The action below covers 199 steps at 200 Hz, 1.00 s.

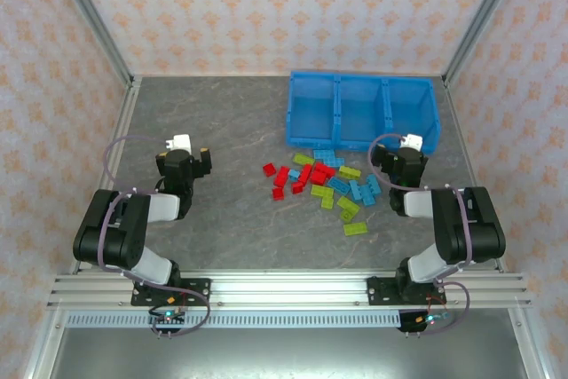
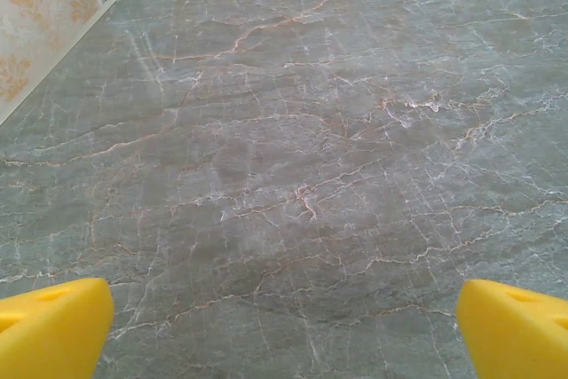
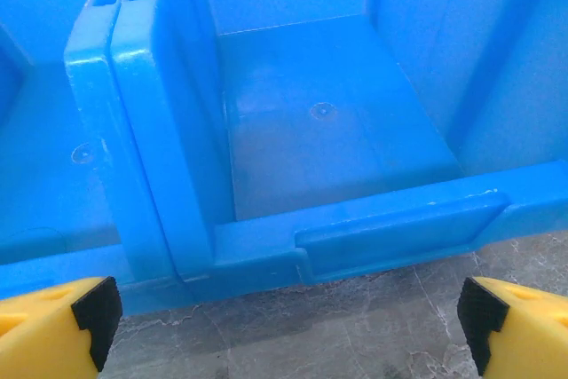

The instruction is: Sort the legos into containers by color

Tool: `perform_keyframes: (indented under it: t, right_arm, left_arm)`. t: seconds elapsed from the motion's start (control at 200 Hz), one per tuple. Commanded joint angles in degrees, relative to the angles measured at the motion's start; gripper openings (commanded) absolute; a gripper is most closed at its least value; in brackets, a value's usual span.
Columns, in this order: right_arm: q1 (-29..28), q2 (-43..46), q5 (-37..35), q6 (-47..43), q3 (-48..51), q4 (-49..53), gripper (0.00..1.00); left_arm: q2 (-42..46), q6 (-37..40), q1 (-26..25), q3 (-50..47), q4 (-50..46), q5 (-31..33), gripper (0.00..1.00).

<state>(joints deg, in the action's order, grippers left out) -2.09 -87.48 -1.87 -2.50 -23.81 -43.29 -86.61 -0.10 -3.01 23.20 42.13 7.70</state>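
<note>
Small plastic lego bricks (image 1: 318,175) in red, translucent yellow-green and light blue lie in a loose scatter on the grey, marble-veined bench (image 1: 222,122), just right of the middle of the overhead frame. The red ones gather at the left of the scatter, several touching. The blue and yellow-green ones are mixed through the middle and right, and two yellow-green pieces lie lowest, a little apart from the rest.

Just above the scatter, in the upper right of that frame, stands the bright blue plastic bin (image 1: 311,135) of three square, open-topped compartments joined in a row. Its front wall is near the topmost bricks. From the right wrist the bin (image 3: 133,130) is close: a thick doubled partition with two small rectangular slots at its top, a low front lip, and a smooth compartment floor with a small round moulding mark.

The right fingers (image 3: 53,326) — yellow with black pads — stand wide apart at the bottom corners of that view, holding nothing, over the bench just in front of the bin. The left fingers (image 2: 53,326), plain yellow tips, are likewise spread wide and hold nothing, above bare bench — well apart from the bricks.
</note>
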Motion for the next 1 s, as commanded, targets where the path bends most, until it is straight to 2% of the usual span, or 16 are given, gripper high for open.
perform_keyframes:
  t: [0.0,0.576,0.636,0.681,0.751,0.836,0.886,0.991]
  right_arm:
    - [0.32,0.38,0.46,-0.66,-0.79,0.11,0.99]
    - [0.31,0.58,0.40,-0.62,-0.58,-0.19,0.99]
    - [0.20,2.93,-0.43,-0.55,-0.73,0.67,0.99]
    - [-0.01,7.79,-0.61,-0.27,-1.96,7.18,0.99]
    - [-0.02,16.69,-3.85,7.09,-8.94,28.38,0.99]
    - [-0.02,22.38,-3.87,17.62,-18.37,52.76,0.99]
    - [-0.02,24.52,-0.25,21.69,-22.43,63.95,0.99]
    - [-0.48,28.93,10.53,25.40,-24.98,75.46,0.99]
  left_arm:
    - [0.78,0.27,-0.03,1.06,0.76,0.08,1.00]
    - [0.83,0.28,-0.05,1.07,0.76,-0.01,1.00]
    - [0.89,0.40,-0.06,0.95,1.15,0.15,1.00]
    - [2.14,0.36,-0.31,1.80,-1.20,0.86,1.00]
    - [6.84,0.21,-1.30,5.61,-12.22,2.41,1.00]
    - [12.98,-2.99,-3.04,10.15,-25.35,4.08,1.00]
    - [17.21,-4.94,-4.67,11.05,-29.42,2.10,1.00]
    - [25.52,-7.98,-9.68,14.64,-39.48,-1.48,1.00]
